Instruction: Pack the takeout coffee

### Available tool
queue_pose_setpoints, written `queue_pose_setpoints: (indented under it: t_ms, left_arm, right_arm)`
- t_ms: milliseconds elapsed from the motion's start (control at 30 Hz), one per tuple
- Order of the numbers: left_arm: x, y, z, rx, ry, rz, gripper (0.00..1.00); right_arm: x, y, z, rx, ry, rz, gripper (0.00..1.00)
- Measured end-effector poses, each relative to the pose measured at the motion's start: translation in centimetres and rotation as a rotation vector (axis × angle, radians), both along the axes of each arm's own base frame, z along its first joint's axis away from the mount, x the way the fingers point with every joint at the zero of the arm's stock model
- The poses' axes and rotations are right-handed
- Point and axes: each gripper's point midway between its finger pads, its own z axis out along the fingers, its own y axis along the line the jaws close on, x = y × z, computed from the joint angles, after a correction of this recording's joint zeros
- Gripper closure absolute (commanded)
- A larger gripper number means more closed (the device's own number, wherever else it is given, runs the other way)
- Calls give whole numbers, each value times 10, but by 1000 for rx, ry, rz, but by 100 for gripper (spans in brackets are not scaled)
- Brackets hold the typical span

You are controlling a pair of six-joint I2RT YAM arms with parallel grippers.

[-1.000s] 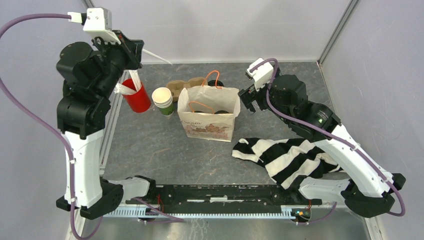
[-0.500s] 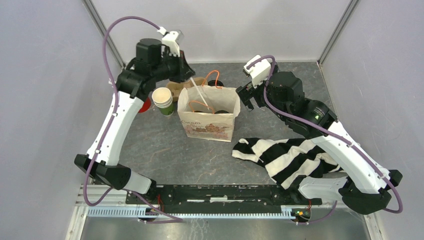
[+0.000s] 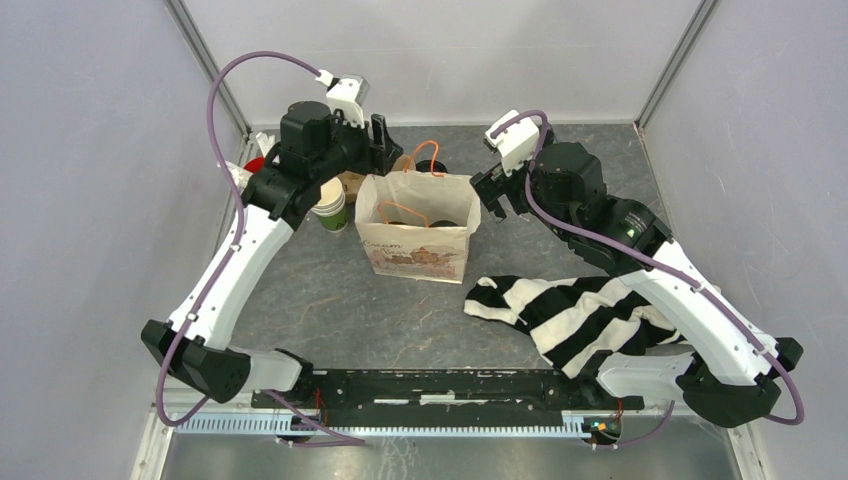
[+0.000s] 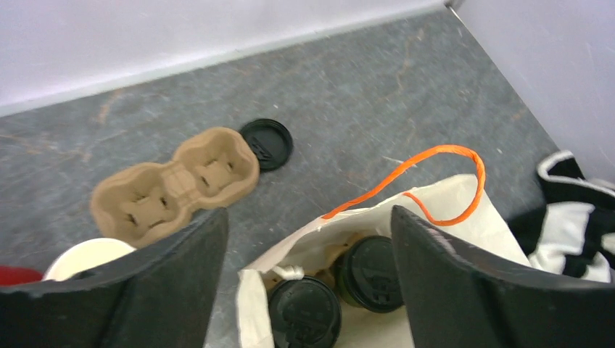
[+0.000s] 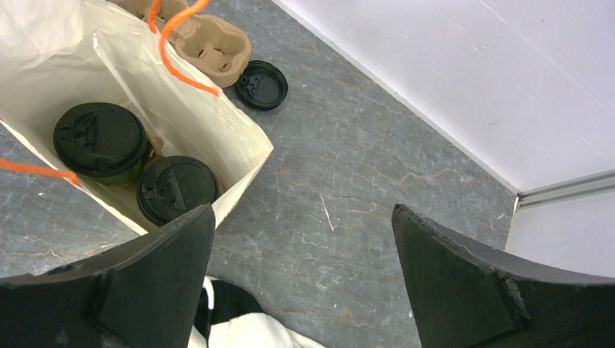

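Two lidded coffee cups (image 5: 100,139) stand side by side inside the paper bag (image 5: 239,138). Left pincer (image 4: 306,217) hangs over the bag's mouth, spread wide, gripping nothing. Right pincer (image 5: 303,217) hovers by the bag's edge, just as wide, empty too. Grey mottled bench (image 5: 348,167), pale walls (image 5: 471,72) behind; a pulp carrier (image 4: 178,181) and loose black lid (image 4: 267,143) lie beyond the bag.

Paper bag (image 5: 217,119) contains two black-lidded cups side by side: farther cup (image 5: 100,139), nearer cup (image 5: 178,190). Loose lid (image 5: 262,85) lies just beside pulp carrier (image 5: 214,47). Right gripper (image 5: 301,217): jaws spread.
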Motion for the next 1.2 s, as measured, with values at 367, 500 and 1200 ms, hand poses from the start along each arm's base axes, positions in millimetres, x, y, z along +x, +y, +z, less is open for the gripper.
queue_pose_setpoints:
  t_ms: [367,500,1200]
  left_arm:
    - [21,136,48,-33,0,504,9]
    - [38,218,18,-16,132,758,23]
    - [116,274,-101,-45,476,786,62]
  right_arm:
    - [0,2,-2,-4,3,6,2]
    - [-2,1,-2,-7,-2,8,2]
    - [-6,-1,-2,-29,-23,16,2]
